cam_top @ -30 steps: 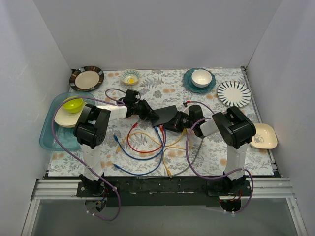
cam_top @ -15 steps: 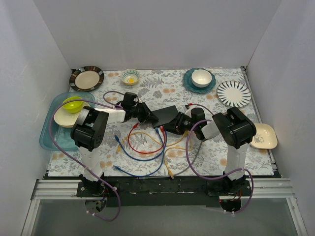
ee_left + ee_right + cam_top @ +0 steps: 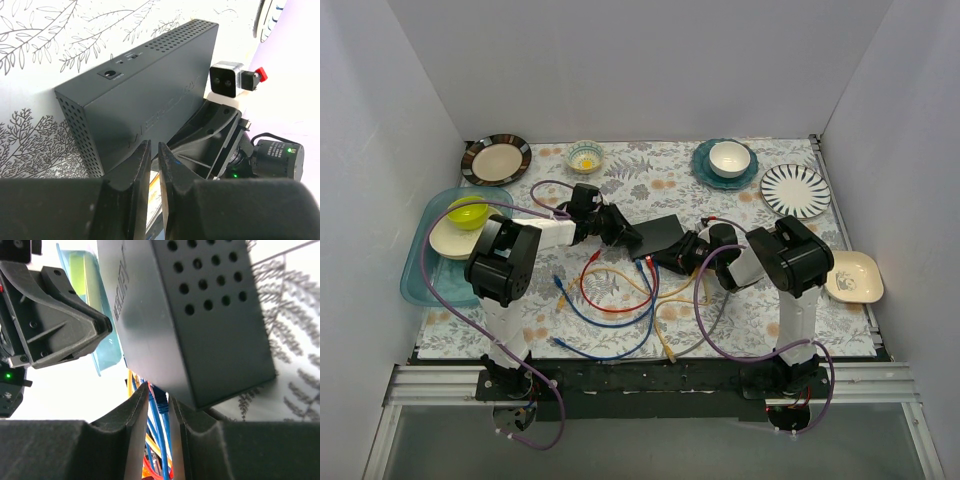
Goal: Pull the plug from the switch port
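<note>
Loose cables sprawl across the front of the bench. Behind them, mid-bench, the right gripper is part open around what looks like the blue plug at the switch. The left gripper, fingers almost together, merely meets the switch's end. With no firm hold there, the switch could drag along with the plug.

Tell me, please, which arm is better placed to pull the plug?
Probably right. The right gripper has the blue plug between its fingers, under the switch; the left gripper is at the switch's left end.
</note>
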Action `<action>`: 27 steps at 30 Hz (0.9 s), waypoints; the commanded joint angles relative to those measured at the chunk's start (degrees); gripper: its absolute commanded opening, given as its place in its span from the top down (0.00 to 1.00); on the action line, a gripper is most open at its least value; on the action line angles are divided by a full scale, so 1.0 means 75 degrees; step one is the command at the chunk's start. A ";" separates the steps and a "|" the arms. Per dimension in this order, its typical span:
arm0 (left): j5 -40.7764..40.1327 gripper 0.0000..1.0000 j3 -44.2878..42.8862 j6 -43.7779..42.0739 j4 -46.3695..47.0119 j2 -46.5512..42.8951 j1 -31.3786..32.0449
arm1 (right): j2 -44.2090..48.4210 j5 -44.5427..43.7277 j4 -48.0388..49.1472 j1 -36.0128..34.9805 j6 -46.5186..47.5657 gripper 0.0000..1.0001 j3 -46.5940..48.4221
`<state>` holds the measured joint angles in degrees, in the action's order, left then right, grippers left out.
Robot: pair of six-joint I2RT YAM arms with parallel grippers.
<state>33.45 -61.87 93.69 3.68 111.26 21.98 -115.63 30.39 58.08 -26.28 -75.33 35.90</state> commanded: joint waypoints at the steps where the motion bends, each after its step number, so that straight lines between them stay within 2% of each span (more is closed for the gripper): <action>1: 0.0005 0.88 -0.0095 -0.0176 -0.0046 -0.0070 -0.0024 | -0.0262 -0.0185 0.0013 0.0012 -0.0351 0.68 0.0182; 5: 0.0028 0.88 -0.0072 -0.0199 -0.0046 -0.0046 -0.0024 | -0.0320 -0.0232 -0.0010 0.0012 -0.0467 0.65 0.0311; 13: 0.0063 0.88 -0.0060 -0.0211 -0.0046 0.0001 -0.0024 | -0.0484 -0.0279 0.0072 0.0000 -0.0620 0.66 0.0557; 17: 0.0075 0.88 -0.0060 -0.0222 -0.0046 0.0013 -0.0024 | -0.0543 -0.0244 -0.0092 -0.0035 -0.0573 0.72 0.0697; 20: 0.0087 0.88 -0.0036 -0.0234 -0.0046 0.0024 -0.0012 | -0.0601 -0.0173 -0.0279 -0.0070 -0.0456 0.81 0.0815; 27: 0.0227 0.88 0.0151 -0.0129 0.0001 -0.0139 -0.0012 | -0.0684 -0.0068 -0.0221 -0.0082 -0.0363 0.96 0.0698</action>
<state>33.76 -61.82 93.01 3.44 111.33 21.98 -119.11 29.41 58.37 -26.44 -77.78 41.08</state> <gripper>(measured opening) 0.120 0.173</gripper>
